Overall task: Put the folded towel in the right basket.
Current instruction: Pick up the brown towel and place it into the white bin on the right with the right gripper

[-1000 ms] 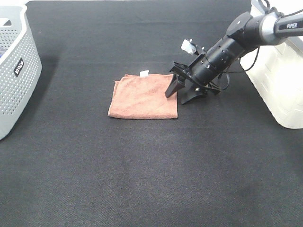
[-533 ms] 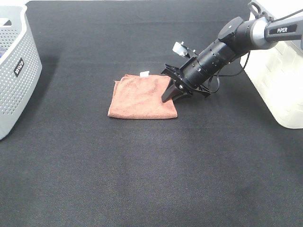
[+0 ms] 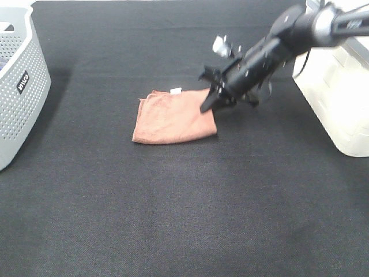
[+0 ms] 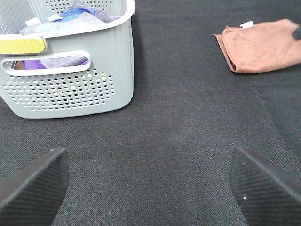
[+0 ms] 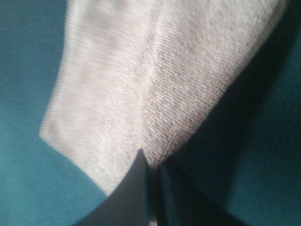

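Note:
The folded brown towel (image 3: 170, 118) lies on the black table near the middle. My right gripper (image 3: 206, 107) is shut on the towel's right edge, which is raised a little off the table. In the right wrist view the towel (image 5: 155, 70) fills the middle of the frame, pinched between the closed fingertips of the gripper (image 5: 153, 174). The white right basket (image 3: 340, 98) stands at the right edge. My left gripper (image 4: 150, 197) is open and empty over bare table; the towel (image 4: 263, 44) shows far off in its view. The left gripper is out of the high view.
A grey perforated basket (image 3: 17, 86) holding folded cloths stands at the left edge; it also shows in the left wrist view (image 4: 70, 89). The black table cloth (image 3: 184, 219) stretches across the front.
My right gripper went from open beside the towel's right edge to shut on it, then rose and moved back, lifting that edge. The rest of the towel has not moved.

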{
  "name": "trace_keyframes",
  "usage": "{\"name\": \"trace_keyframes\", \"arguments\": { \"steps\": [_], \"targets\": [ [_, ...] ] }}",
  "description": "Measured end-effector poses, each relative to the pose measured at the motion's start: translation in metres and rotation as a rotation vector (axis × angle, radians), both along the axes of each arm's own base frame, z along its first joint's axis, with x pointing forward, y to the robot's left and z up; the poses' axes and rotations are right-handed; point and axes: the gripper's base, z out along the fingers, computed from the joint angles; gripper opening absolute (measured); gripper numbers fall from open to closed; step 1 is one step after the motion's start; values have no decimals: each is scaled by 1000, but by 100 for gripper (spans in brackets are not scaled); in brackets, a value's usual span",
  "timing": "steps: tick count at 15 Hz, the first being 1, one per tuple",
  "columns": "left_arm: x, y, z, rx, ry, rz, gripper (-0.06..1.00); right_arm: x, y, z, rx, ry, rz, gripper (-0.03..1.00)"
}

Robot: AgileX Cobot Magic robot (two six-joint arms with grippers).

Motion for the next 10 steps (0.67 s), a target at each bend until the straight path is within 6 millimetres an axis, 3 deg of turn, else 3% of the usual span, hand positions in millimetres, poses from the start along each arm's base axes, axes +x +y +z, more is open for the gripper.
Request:
{"name": "trace_keyframes", "arguments": {
  "steps": [5, 6, 10],
  "targets": [
    [0, 0, 0, 0, 0, 0, 88, -15, -3, 82, 4, -124, 67, 0],
    [0, 0, 0, 0, 0, 0, 88, -21, -7, 109, -23, -188, 80, 0],
    [0, 0, 0, 0, 0, 0, 88, -43, -25, 175, -157, -348, 75, 0]
  ]
}}
